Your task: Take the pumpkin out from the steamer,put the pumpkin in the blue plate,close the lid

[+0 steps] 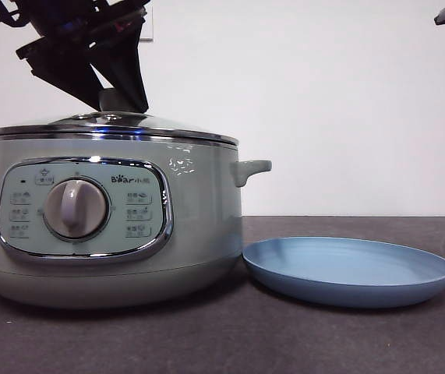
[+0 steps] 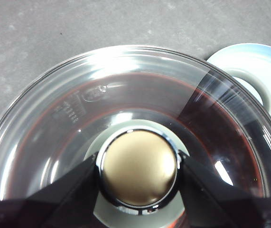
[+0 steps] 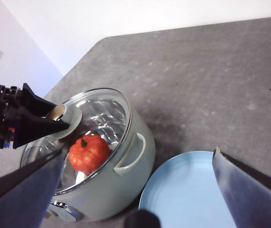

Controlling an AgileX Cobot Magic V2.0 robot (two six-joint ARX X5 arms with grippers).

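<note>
Here the left tool [image 2: 137,166] sits directly over the steamer [image 1: 109,226], its two black jaws closed on either side of the lid's [image 2: 126,109] knob [image 2: 138,167] — the glass lid rests on the pot's rim. Below that tool, seen through the glass in the right wrist view, the pumpkin [image 3: 88,152] lies inside the steamer, while the blue plate [image 1: 348,269] lies bare on the dark counter [image 1: 230,343] just beside the pot. The right tool [image 3: 140,190] hangs high above the plate with jaws spread wide, holding nothing.
</note>
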